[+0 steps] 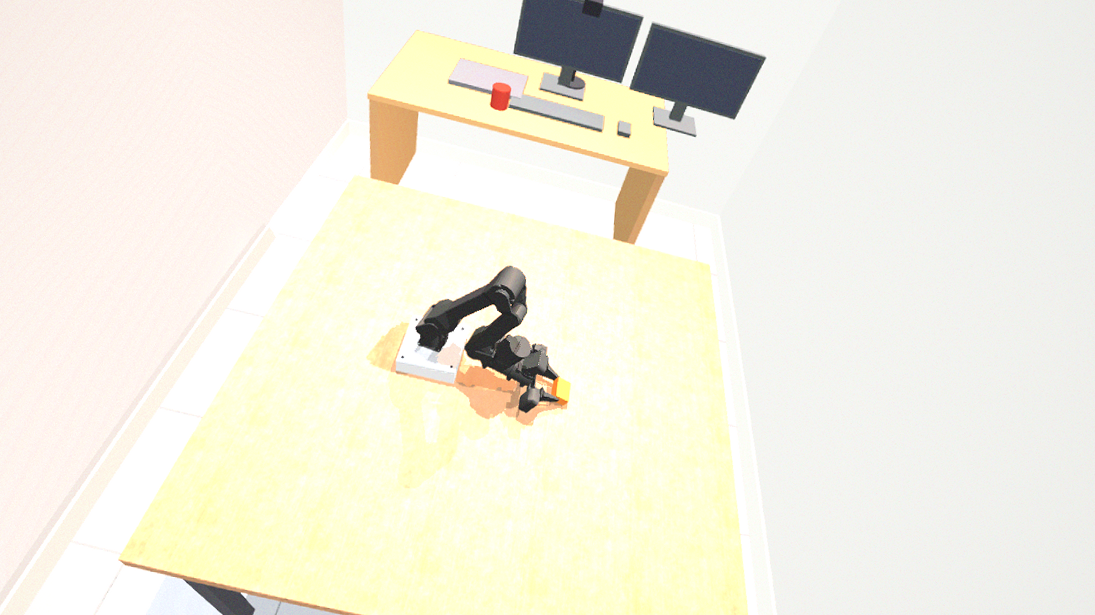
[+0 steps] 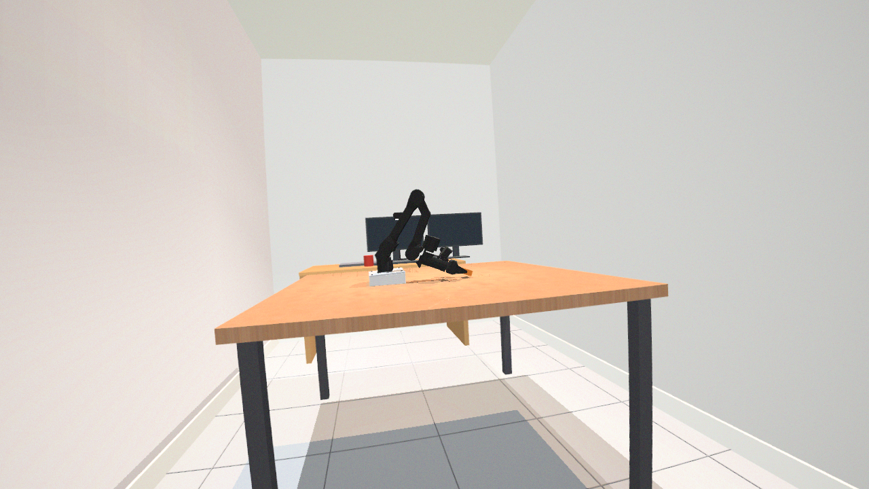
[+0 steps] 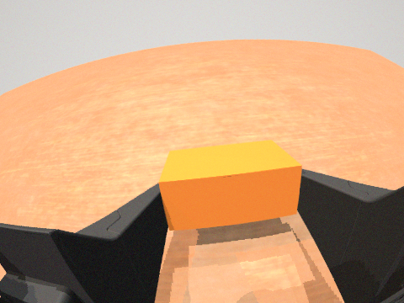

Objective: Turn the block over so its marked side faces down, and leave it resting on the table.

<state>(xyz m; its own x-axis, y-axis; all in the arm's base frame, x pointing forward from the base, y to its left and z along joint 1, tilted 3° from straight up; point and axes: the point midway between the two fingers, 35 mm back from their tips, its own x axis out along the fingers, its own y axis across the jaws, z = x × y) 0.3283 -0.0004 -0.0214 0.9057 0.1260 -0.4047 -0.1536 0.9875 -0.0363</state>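
Note:
An orange block (image 1: 563, 390) (image 2: 469, 273) (image 3: 236, 199) sits between the fingertips of my gripper (image 1: 557, 388) (image 2: 465, 272) (image 3: 229, 184). In the wrist view both black fingers touch its short ends, so the gripper is shut on it. Its yellow-lit upper face and orange near face show. A tiny dark sliver lies on the edge between them. I cannot make out the marked side. The block looks tilted in the exterior view, low over the table (image 1: 424, 519) (image 2: 425, 303) (image 3: 126, 105). I cannot tell whether it touches the table.
The arm's white base (image 1: 427, 369) (image 2: 387, 278) stands on the table left of the block. Behind the table is a separate desk (image 1: 427, 105) with two monitors, a keyboard (image 1: 557, 112), a mouse (image 1: 624, 128) and a red cup (image 1: 500, 96) (image 2: 368, 260).

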